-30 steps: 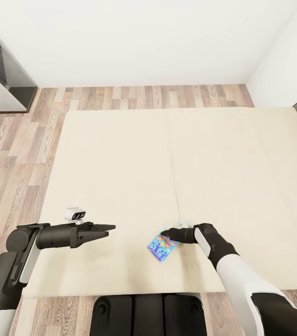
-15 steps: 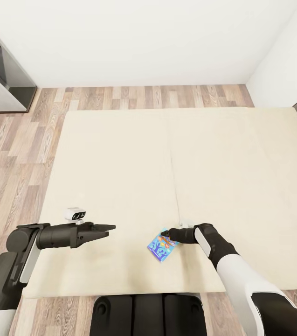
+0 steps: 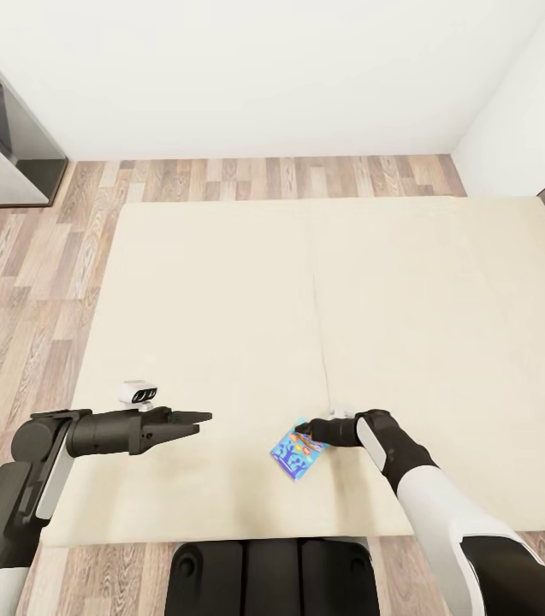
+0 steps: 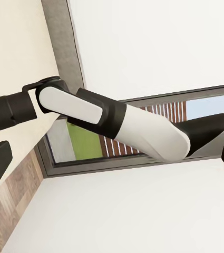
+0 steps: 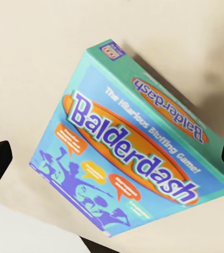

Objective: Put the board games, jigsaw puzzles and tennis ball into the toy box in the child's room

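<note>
Close to the robot's own body, at the near edge of the bed, the right end effector reaches down to a board game, a flat blue and teal box lying on the cream top. From the head camera its dark fingers meet the far corner of the box, but whether they grip it or only touch it cannot be told. The right wrist camera looks straight down on the cover, which reads "Balderdash", with a black fingertip at each side edge of the picture, so the jaws look wide, set apart either side of the box. To do this step well, the fingers should probably straddle a short edge squarely, close firmly, then lift level, since a flat box gripped by a corner would likely tip or slip. Level with it, the left end effector hovers over the bed, empty, its fingers spread wide. Farther off lie the bare bed top, then wood-plank floor, then a white wall.
</note>
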Available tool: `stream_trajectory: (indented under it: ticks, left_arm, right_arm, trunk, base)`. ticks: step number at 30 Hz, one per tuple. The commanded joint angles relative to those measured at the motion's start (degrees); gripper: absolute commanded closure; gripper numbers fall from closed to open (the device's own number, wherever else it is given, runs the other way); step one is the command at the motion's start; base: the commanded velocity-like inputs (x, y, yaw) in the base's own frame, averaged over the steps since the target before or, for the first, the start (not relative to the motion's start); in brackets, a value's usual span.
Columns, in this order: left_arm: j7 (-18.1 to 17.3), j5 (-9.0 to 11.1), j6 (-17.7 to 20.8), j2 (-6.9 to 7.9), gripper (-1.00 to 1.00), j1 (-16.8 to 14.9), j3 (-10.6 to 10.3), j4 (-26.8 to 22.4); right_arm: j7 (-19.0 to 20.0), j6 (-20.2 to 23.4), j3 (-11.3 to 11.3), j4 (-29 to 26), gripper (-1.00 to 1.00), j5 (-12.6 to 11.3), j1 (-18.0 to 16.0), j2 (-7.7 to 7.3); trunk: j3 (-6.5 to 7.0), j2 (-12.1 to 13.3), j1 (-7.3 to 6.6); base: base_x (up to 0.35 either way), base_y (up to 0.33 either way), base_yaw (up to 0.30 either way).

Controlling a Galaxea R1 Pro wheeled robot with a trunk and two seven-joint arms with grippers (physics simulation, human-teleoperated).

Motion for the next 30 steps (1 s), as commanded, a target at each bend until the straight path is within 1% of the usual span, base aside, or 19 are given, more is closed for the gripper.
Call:
stream_trajectory:
  ticks: [1, 8, 11, 19, 25, 30]
  left_arm:
    - [-0.22, -0.03, 0.6, 0.02, -1.0, -0.02, -0.01, -0.01]
    - [-0.22, -0.03, 0.6, 0.02, -1.0, -0.02, 0.13, -0.01]
    - [-0.22, -0.03, 0.58, 0.02, -1.0, -0.02, 0.76, -0.01]
    - [-0.22, -0.07, 0.56, -0.04, -1.0, 0.04, 1.17, -0.01]
    - [-0.22, -0.03, 0.55, -0.02, -1.0, 0.06, 1.21, 0.03]
    - [-0.22, -0.03, 0.55, -0.03, -1.0, 0.07, 1.23, 0.06]
  right_arm:
    - [-0.07, 0.37, 0.02, -0.06, -1.0, -0.31, -0.01, 0.02]
    - [-0.04, 0.27, 1.82, 0.13, -1.0, -0.36, 0.01, -0.04]
    - [-0.02, 0.23, 2.33, 0.18, -1.0, -0.38, 0.01, 0.02]
    - [0.08, 0.25, 2.58, 0.51, -1.0, -0.48, -0.01, 0.07]
    - [0.36, 0.13, 2.64, 3.09, -1.0, -0.48, 0.0, 0.19]
    - [0.68, 0.1, 2.58, 3.59, -1.0, -0.53, 0.0, 0.23]
  trunk:
    - [-0.06, -0.09, 0.03]
    - [-0.06, -0.09, 0.03]
    - [-0.06, -0.09, 0.03]
    - [-0.06, -0.09, 0.03]
    - [-0.06, -0.09, 0.03]
    - [-0.06, -0.09, 0.03]
  base:
    - [0.0, 0.0, 0.0]
    - [0.0, 0.0, 0.0]
    - [0.0, 0.0, 0.0]
    - [0.0, 0.0, 0.0]
    - [0.0, 0.0, 0.0]
    - [0.0, 0.0, 0.0]
